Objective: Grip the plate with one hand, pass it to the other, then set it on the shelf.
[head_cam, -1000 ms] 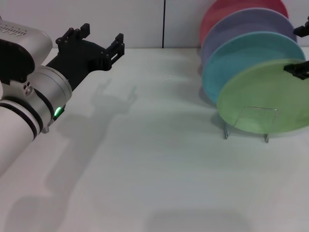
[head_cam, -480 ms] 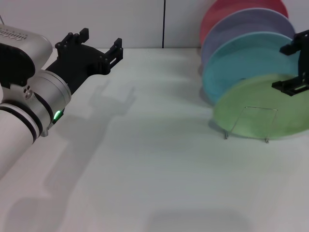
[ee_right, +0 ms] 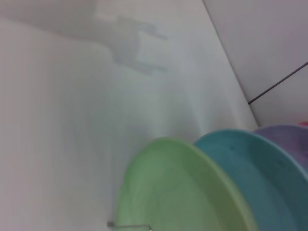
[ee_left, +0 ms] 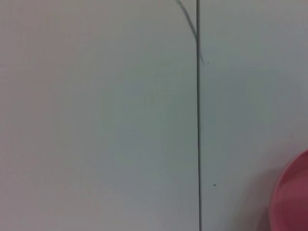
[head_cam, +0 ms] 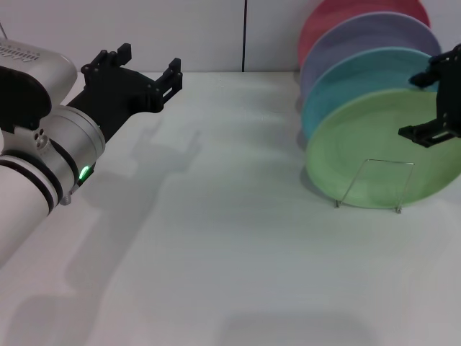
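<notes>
The light green plate (head_cam: 360, 144) stands on edge in the front slot of the wire shelf (head_cam: 385, 163), leaning back on the turquoise plate (head_cam: 360, 76). It also shows in the right wrist view as the green plate (ee_right: 178, 192). My right gripper (head_cam: 426, 104) comes in from the right edge with its fingers apart. One finger is in front of the plate's face and the other is above its top rim. I cannot tell whether they touch the plate. My left gripper (head_cam: 142, 71) hangs open and empty over the far left of the table.
Behind the green plate stand a turquoise plate (ee_right: 240, 163), a lavender plate (head_cam: 367, 36) and a pink plate (head_cam: 338, 14), all in the same rack near the back wall. White tabletop (head_cam: 230, 252) stretches between the two arms.
The green plate dipped flatter, then rose more upright and shifted slightly left in the rack. My right gripper came further in from the right edge. The left arm barely moved.
</notes>
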`<state>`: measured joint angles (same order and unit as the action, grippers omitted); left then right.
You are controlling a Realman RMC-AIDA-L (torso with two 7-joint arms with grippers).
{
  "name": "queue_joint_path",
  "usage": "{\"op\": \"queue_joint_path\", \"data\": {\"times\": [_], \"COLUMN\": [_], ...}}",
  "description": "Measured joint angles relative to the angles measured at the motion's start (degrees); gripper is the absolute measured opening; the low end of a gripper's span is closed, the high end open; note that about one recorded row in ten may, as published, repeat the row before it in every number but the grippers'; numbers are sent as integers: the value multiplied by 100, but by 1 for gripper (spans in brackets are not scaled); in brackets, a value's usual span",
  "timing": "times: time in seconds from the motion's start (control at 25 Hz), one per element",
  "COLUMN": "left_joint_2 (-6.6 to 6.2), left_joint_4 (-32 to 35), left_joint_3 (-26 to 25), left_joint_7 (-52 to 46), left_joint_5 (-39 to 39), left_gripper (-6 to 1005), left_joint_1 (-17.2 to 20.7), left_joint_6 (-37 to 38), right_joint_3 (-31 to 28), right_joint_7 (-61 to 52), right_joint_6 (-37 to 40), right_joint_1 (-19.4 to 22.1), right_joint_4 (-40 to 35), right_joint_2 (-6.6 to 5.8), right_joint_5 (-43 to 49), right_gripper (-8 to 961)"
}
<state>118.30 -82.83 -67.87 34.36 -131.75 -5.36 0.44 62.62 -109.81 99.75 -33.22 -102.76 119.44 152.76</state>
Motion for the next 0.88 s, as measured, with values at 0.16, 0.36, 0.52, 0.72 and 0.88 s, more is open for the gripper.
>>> {"op": "queue_joint_path", "data": {"times": [0.16, 0.36, 0.52, 0.72, 0.88], "left_joint_2": [0, 0, -1, -6, -9], "left_joint_4": [0, -8, 1, 174, 516], "left_joint_3": [2, -10, -37, -40, -33], "left_joint_7": [0, 0, 30, 70, 69], "left_joint_5": [0, 0, -20, -55, -58], "left_gripper": [780, 780, 780, 779, 779], "left_joint_1": [-2, -10, 3, 60, 74], "left_joint_6": [-6, -7, 156, 745, 1396], "right_joint_3": [-46, -609, -1518, -3298, -4077], "right_joint_7": [-66, -84, -124, 295, 1212], "right_joint_6": [-263, -761, -1583, -1955, -1855], "right_joint_1": [0, 23, 415, 1516, 2748], "right_joint_4": [-365, -1180, -1524, -1350, -127], "right_joint_2": [0, 1, 26, 39, 41], "right_joint_5": [78, 25, -1043, -4535, -7777], "right_gripper": [763, 763, 763, 763, 763]}}
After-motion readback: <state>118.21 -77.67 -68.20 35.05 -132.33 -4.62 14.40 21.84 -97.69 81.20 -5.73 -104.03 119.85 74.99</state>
